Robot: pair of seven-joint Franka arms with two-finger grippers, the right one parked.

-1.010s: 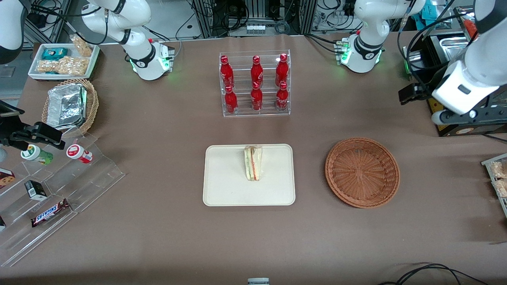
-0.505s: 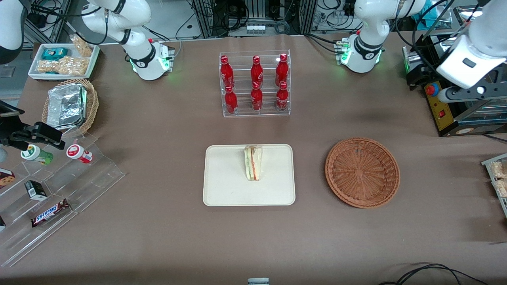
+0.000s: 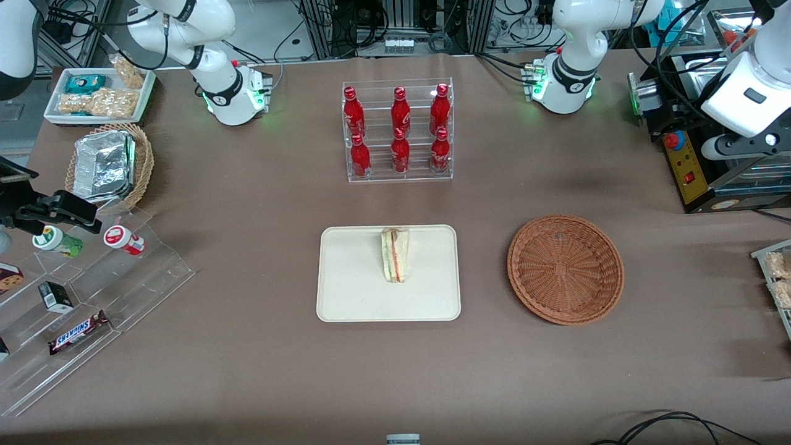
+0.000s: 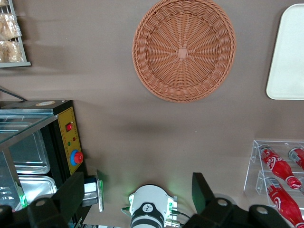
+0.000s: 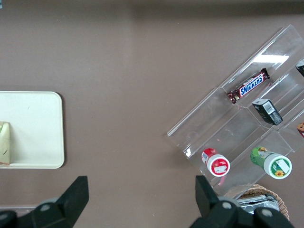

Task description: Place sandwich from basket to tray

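The sandwich (image 3: 395,254), a pale wedge with green and red-orange layers, lies on the cream tray (image 3: 352,278) at the table's middle. The reddish-brown wicker basket (image 3: 565,269) sits beside the tray toward the working arm's end, with nothing in it. My left gripper (image 4: 137,180) hangs high above the table near its own arm base, farther from the front camera than the basket (image 4: 184,50). It is open, with nothing between the fingers. The tray's edge (image 4: 287,57) shows in the left wrist view. The right wrist view catches a corner of the sandwich (image 5: 4,142) on the tray (image 5: 28,128).
A clear rack of red bottles (image 3: 398,130) stands farther from the front camera than the tray. A black-and-yellow control box (image 3: 686,167) sits at the working arm's end. Toward the parked arm's end are an acrylic snack stand (image 3: 93,290), a tan basket with foil (image 3: 108,164) and a white snack tray (image 3: 99,96).
The left arm has drawn up and away from the front camera, toward its end of the table. Sandwich, tray and basket have not moved.
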